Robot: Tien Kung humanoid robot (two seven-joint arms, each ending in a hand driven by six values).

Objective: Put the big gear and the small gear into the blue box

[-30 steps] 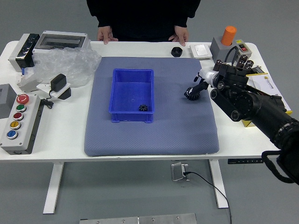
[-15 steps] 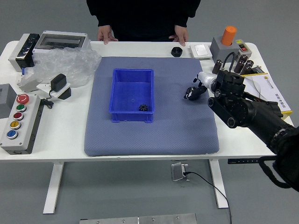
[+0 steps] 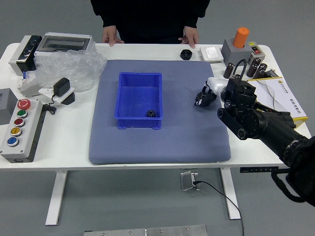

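White table (image 3: 59, 152), blue-grey mat (image 3: 160, 147) laid over its middle. Right hand (image 3: 217, 85) had come in low over the big gear (image 3: 198, 102), near the mat's right edge; it hid more of the gear than a second earlier, and the right arm (image 3: 263, 129) had shifted a little. Whether it had a grip yet, I could not tell. Read it as the pick-up step: a firm hold wanted first, then a lift and a carry leftward. Likely risk, the gear slipping or being nudged along the mat. Small gear (image 3: 151, 113) lay inside the blue box (image 3: 135, 123), toward its near right corner, unmoved; so half the task looked done. Farther out: button box (image 3: 24, 142) and clear plastic wrap (image 3: 74, 69) on the table's left, orange cylinder (image 3: 241, 37) at far right. Across the far edge a person (image 3: 150, 19) stood, left hand (image 3: 189, 37) and right hand (image 3: 112, 36) resting there, apart from the parts.
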